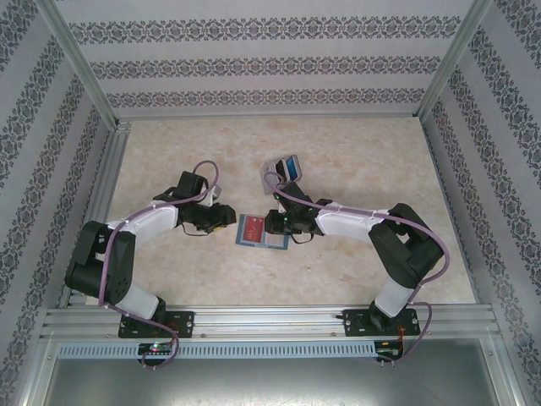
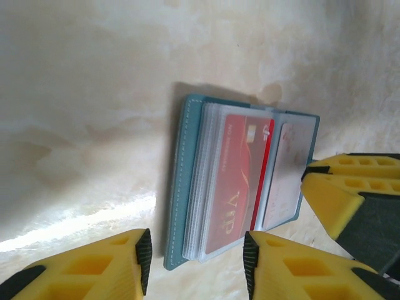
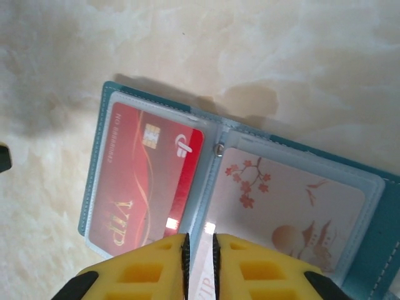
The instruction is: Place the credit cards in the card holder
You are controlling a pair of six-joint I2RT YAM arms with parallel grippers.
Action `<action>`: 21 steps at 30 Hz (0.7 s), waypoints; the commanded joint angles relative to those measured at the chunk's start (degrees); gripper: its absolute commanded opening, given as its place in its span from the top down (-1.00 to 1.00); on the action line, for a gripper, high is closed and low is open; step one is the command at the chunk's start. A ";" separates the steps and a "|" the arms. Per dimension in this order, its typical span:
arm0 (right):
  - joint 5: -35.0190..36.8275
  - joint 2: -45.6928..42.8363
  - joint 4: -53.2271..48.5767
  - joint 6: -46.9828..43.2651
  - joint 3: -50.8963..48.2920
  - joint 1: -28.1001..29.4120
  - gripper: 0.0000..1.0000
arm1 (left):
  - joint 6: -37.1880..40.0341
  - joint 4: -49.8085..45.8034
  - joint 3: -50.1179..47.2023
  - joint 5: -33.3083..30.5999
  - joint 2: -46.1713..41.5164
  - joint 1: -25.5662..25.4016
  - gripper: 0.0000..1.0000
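Yellow ribbed fingers (image 2: 106,272) of the left hand (image 2: 197,265) stand well apart with nothing between them. Just ahead of their tips, flat on the pale marbled worktop (image 2: 81,94), lies the teal-blue bifold card holder (image 2: 177,187), opened, with its clear sleeves fanned. A red plastic credit card (image 2: 240,181) with gold VIP lettering sits in the top sleeve. Its long axis runs straight away from this hand.

Opposite, the right hand (image 3: 200,256) meets the holder at the near end of the fold. The red card is to its left and a pale blossom-print insert (image 3: 294,212) to its right. Its fingers are drawn almost together with nothing held between them; the pale insert below shows through the slit. Faint lettering low in the slit is cut off at the picture's edge.

Seen from above, the holder lies between the two hands, close against both. Spare cards (image 1: 287,167), one of them blue, sit in a small cluster off the right hand's own right side. They are nearer that arm than the left, and what props them up is too small to make out.

I judge that the next move turns on the fold. If the sleeves open toward it, as they seem to, a card must travel across the left hand's reach, not along it.
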 commanded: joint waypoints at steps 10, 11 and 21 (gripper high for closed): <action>0.03 -0.80 -3.29 -1.05 4.03 2.42 0.42 | 1.00 3.54 1.79 9.99 7.71 3.88 0.02; 0.04 -0.64 -3.69 -1.05 4.57 2.66 0.39 | 0.67 4.20 1.57 10.43 7.95 3.87 0.03; 5.31 6.41 -12.21 -0.34 14.99 6.70 -0.12 | -2.53 8.85 -0.64 13.63 8.06 3.85 0.08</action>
